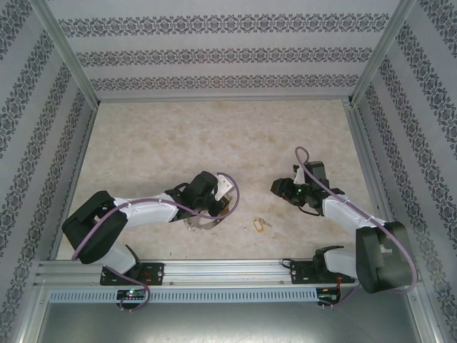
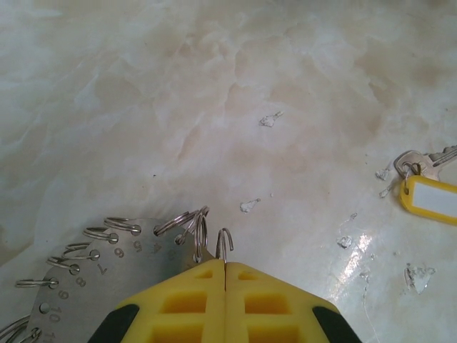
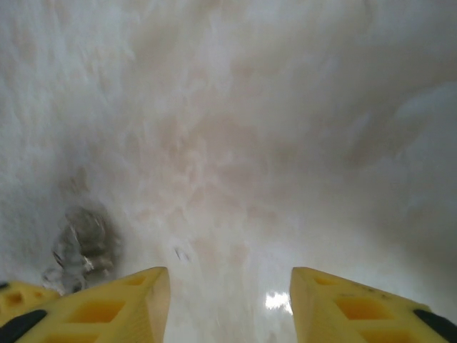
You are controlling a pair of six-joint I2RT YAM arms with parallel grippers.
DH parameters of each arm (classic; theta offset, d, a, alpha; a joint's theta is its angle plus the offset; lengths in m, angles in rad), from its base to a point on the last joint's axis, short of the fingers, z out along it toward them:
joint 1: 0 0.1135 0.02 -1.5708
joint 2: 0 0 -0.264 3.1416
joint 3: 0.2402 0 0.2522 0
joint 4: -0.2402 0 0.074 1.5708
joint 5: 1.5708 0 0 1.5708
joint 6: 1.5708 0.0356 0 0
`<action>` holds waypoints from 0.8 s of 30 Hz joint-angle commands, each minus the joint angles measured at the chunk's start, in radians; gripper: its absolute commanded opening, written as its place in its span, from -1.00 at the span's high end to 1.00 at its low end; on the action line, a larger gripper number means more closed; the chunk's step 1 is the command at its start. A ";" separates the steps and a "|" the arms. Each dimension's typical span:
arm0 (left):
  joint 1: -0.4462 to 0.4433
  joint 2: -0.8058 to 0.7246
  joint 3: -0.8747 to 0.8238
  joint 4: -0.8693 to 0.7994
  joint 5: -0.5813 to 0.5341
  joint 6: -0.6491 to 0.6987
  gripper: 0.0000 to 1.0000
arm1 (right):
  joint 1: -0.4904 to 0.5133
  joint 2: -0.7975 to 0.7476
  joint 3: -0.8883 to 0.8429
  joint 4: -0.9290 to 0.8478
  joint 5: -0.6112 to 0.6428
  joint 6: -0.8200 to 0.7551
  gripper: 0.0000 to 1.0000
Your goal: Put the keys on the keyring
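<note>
Left gripper (image 2: 226, 266) pinches the keyring (image 2: 86, 289), stamped with numerals like 10

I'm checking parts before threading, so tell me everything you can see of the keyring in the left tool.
The keyring looks like a flat, curved band of dull grey metal, with holes along its rim and numbers stamped beside them. Small wire split rings hang from the holes like a fringe. The left tool is shut on its edge, yellow fingers pressed together. It sits low over the marble-look table; whether it touches the table I cannot tell.
</note>
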 commanded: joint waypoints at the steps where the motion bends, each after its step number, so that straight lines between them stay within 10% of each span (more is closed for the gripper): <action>1: -0.008 0.011 0.019 0.017 -0.004 0.014 1.00 | 0.071 -0.010 0.045 -0.152 0.065 -0.034 0.16; 24: -0.007 0.015 -0.003 0.073 -0.006 0.003 1.00 | 0.328 0.080 0.084 -0.211 0.086 -0.126 0.39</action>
